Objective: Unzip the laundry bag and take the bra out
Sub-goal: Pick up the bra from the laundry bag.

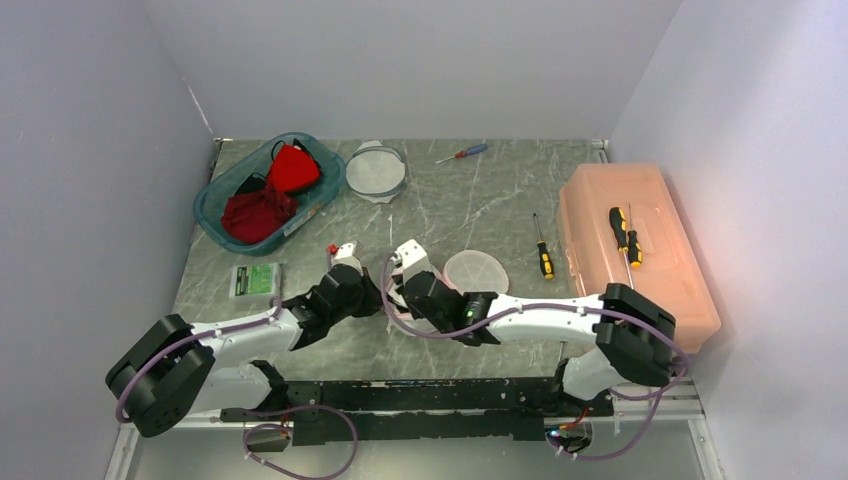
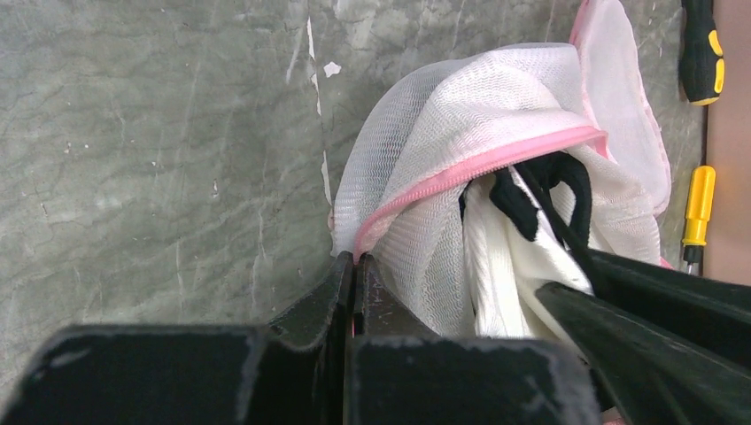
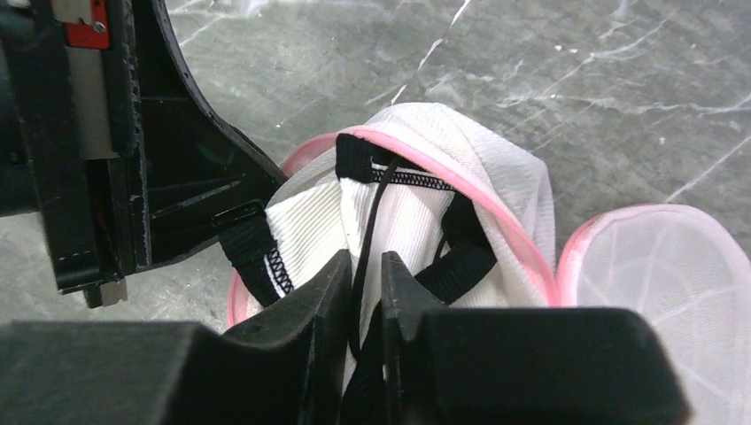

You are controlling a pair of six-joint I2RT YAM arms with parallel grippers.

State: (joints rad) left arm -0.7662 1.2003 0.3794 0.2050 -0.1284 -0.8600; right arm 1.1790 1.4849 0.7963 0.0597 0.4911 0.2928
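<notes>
White bra (image 3: 305,226), not pinched by right end effector (image 3: 365,266)

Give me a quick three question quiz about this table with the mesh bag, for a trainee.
1. True or false: the left claw is shut on the pink zipper edge of the mesh bag.
2. What does the right claw pinch? A) nothing B) a black strap of the bra C) a screwdriver
3. What colour are the clothes in the teal basket?
Key: 1 true; 2 A; 3 red.
</notes>
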